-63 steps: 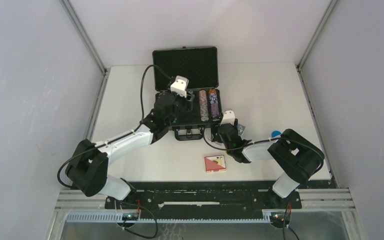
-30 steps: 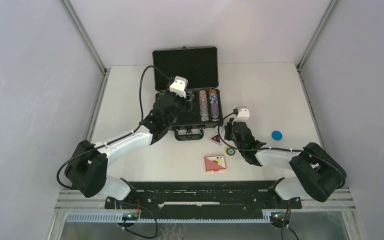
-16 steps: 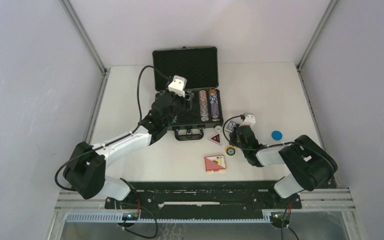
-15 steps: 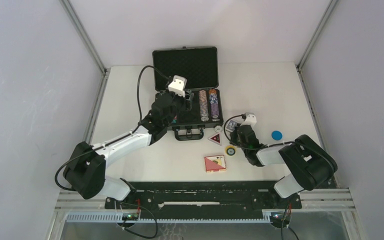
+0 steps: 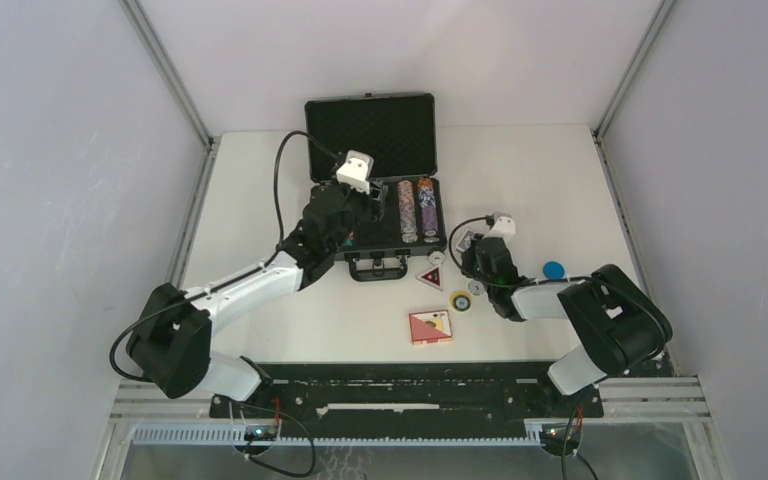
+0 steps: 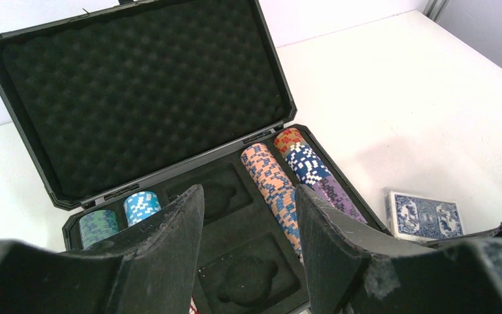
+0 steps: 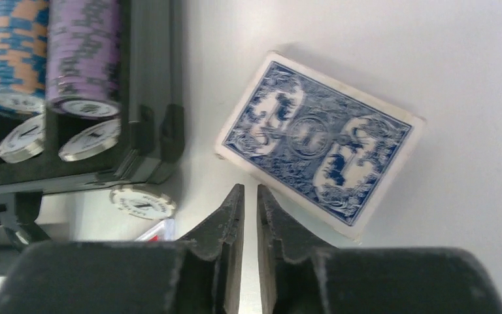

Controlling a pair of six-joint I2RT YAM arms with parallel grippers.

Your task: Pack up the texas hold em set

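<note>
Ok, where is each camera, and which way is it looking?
Top: high up behind the robot, looking down at the table; left arm and right arm show.
Left wrist: on the left arm, facing into the open case; its left claw shows, open.
Right wrist: on the right arm, looking down at the blue card deck; its right claw shows, shut.
Shared: both wrist views see that deck and the purple chips.

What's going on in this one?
The left gripper hovers open over the open black foam-lined briefcase, which holds rows of multicoloured poker chips. The right gripper, nearly shut and empty, is at the blue card deck lying on the white table beside the case. The red card deck and red triangular button lie loose nearer the arms.
</note>
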